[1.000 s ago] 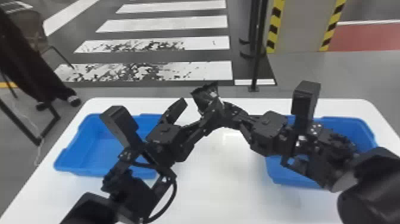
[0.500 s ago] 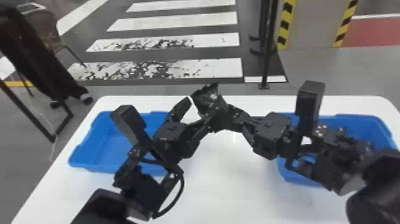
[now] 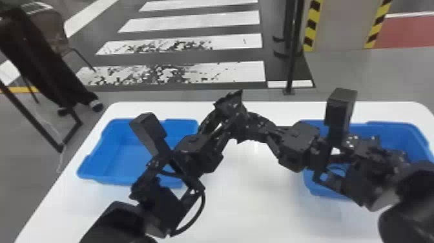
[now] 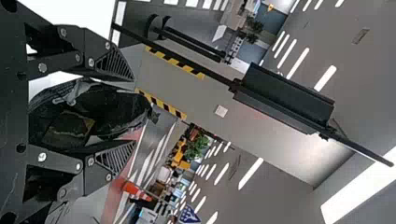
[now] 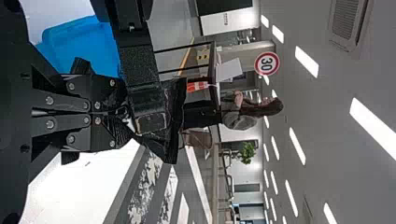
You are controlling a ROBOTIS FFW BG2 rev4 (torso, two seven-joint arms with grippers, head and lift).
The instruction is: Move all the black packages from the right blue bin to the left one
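Spread left end effector (image 3: 228,117) partly hides black package (image 5: 175,122) clamped in right end effector (image 3: 247,126).

wht tbl (image 3: 252,200) below L grip (image 3: 227,118) | on tbl: L bin (image 3: 113,155), left of same; R bin (image 3: 395,135), rt of R grip (image 3: 247,127)

A black post (image 3: 292,68) stands beside a white-striped crossing (image 3: 239,71).

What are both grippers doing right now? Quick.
Left gripper: open, fingers spread either side of the black package; can't tell if they touch it.
Right gripper: closed, holding the black package by its edge.
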